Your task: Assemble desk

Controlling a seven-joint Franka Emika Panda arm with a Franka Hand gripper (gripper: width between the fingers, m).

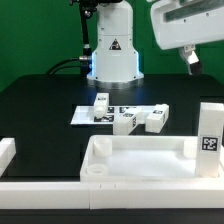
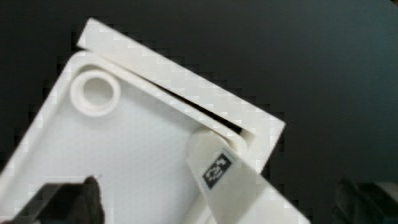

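Observation:
The white desk tabletop (image 1: 140, 158) lies rim-up near the front of the table, with a round corner socket (image 1: 97, 171) showing. One tagged leg (image 1: 209, 138) stands upright at its corner on the exterior view's right. Three more legs (image 1: 100, 106) (image 1: 125, 121) (image 1: 156, 118) lie loose behind it. My gripper (image 1: 191, 60) hangs high above the right end, open and empty. In the wrist view the gripper (image 2: 217, 197) has its dark fingers (image 2: 64, 203) far apart over the tabletop (image 2: 134, 140), a socket (image 2: 93, 92) and the upright leg (image 2: 226, 168).
The marker board (image 1: 82, 116) lies under the loose legs. Low white border walls run along the front (image 1: 60, 187) and the exterior view's left (image 1: 6, 150). The robot base (image 1: 112, 55) stands at the back. The table is black.

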